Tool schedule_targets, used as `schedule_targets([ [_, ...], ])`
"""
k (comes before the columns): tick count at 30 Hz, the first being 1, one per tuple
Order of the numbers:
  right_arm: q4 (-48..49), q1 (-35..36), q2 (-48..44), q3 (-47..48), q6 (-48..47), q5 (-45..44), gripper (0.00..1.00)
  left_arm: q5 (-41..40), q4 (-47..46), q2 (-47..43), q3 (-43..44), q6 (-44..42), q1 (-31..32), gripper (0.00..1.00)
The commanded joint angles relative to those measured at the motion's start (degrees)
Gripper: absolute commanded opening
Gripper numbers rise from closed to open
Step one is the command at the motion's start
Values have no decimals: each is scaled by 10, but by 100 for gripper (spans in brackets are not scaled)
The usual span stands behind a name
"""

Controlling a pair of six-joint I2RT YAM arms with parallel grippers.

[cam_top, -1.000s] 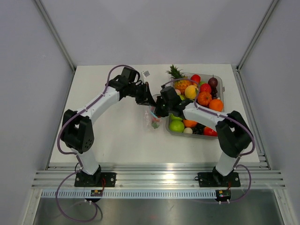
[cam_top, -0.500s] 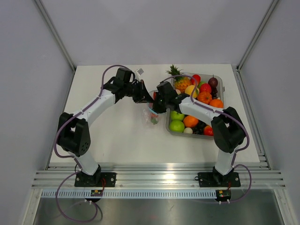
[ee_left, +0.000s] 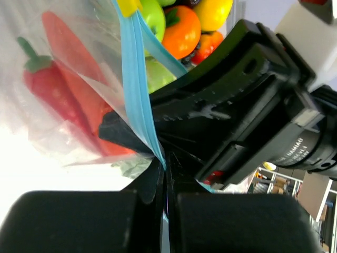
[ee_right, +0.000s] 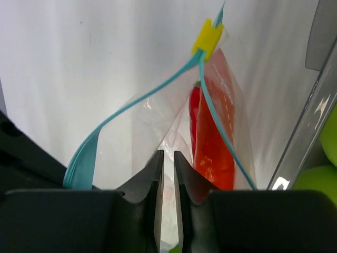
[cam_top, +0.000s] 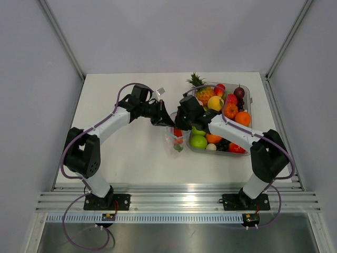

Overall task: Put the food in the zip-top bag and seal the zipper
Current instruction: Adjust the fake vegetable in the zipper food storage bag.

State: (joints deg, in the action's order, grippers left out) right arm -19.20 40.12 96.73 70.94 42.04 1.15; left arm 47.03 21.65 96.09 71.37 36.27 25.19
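The zip-top bag (cam_top: 176, 138) hangs clear and thin between both grippers, just left of the tray. Inside it lie the food pieces: a red chili pepper (ee_left: 46, 88) with a green stem and an orange piece (ee_right: 217, 145). My left gripper (ee_left: 166, 169) is shut on the light-blue zipper (ee_left: 138, 100) at one end of the mouth. The zipper (ee_right: 131, 108) is parted into two strands that meet at a yellow slider (ee_right: 207, 36). My right gripper (ee_right: 168, 158) stands at the bag's mouth with a narrow gap between its jaws, clear film showing in the gap.
A clear rectangular tray (cam_top: 248, 96) at the right holds several toy fruits, among them a green apple (cam_top: 198, 141) and a pineapple (cam_top: 200, 90). Its left wall stands right beside the bag. Both wrists crowd together at mid-table.
The bag has shifted slightly right and toward the near side. The right gripper's jaws pinched tighter, then parted a little.
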Motion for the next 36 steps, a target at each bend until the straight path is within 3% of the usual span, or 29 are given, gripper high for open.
schedule_targets([
  [1,34,6,-47,-4,-3,-34,20,49,-43,-23,-1,3,4,0],
  [7,33,7,-87,-25,-1,-53,21,53,-42,-14,1,1,4,0],
  [12,-78,7,-78,18,-36,-99,21,54,-38,-14,5,-4,0,0],
  [18,-111,10,-18,32,-33,-35,21,62,-50,-13,7,6,1,0],
  [20,-93,10,32,29,-23,-14,21,67,-63,-13,5,15,1,0],
  [23,-36,11,120,29,-10,93,20,89,-108,-16,-10,45,0,0],
  [25,-57,10,165,48,-11,80,17,103,-136,-20,-23,77,1,0],
  [27,-37,10,146,33,-6,81,17,105,-151,-26,-27,80,1,0],
  [31,3,11,-3,-8,-13,50,20,98,-123,-23,-22,57,1,0],
  [36,-29,11,-88,21,-41,34,21,91,-117,-17,-21,50,0,0],
])
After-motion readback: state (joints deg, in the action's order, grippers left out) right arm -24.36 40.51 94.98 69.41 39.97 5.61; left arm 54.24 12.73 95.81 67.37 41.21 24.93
